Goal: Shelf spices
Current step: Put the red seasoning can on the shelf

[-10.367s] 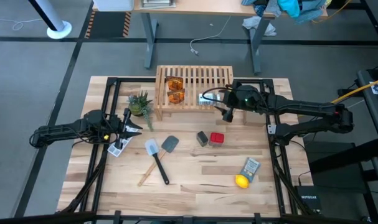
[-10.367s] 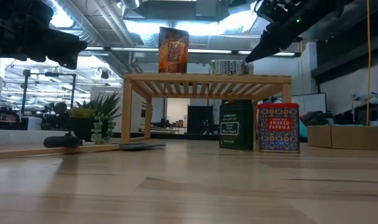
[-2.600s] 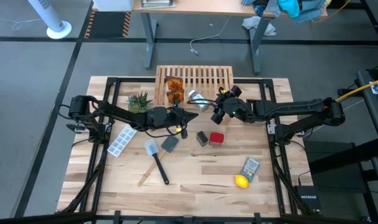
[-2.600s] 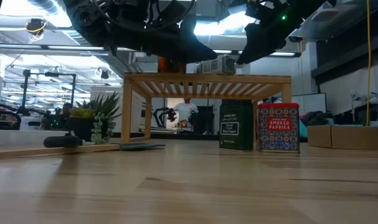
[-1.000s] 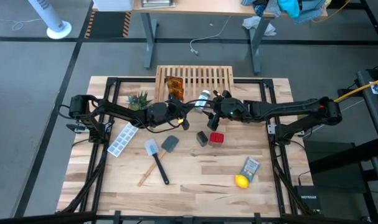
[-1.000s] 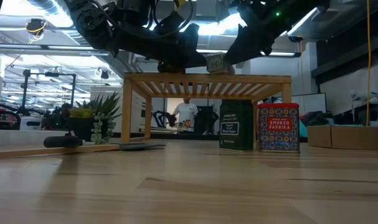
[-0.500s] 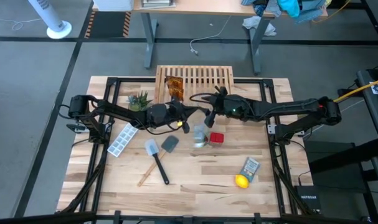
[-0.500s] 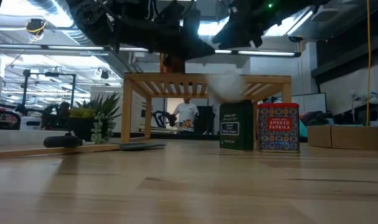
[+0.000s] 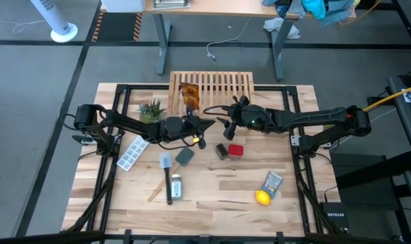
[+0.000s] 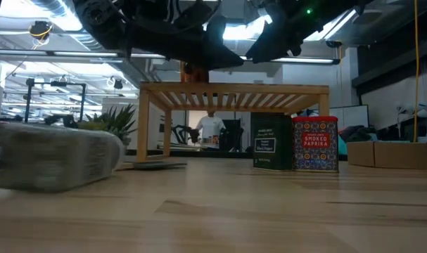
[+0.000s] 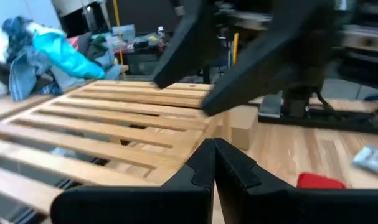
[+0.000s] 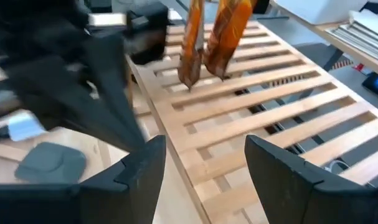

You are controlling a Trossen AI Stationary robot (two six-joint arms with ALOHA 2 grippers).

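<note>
The shelf [image 9: 219, 85] is light wood with stripes of slats. Two orange see-through packets [image 9: 189, 95] stand on it. A red box [image 9: 235, 150] with dotted trim sits by a dark green-black box [image 9: 221, 150] mid-frame. Lower right are a yellow lemon [image 9: 262, 197] and a grey-blue packet [image 9: 273, 181]. Lower left lies a clear bottle [image 9: 176, 187] with a white cap.

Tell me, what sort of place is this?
Probably a robotics lab or workshop: two robot arms mounted at a plank table, a wide room with exposed ceiling ducts behind it, and other desks nearby.
</note>
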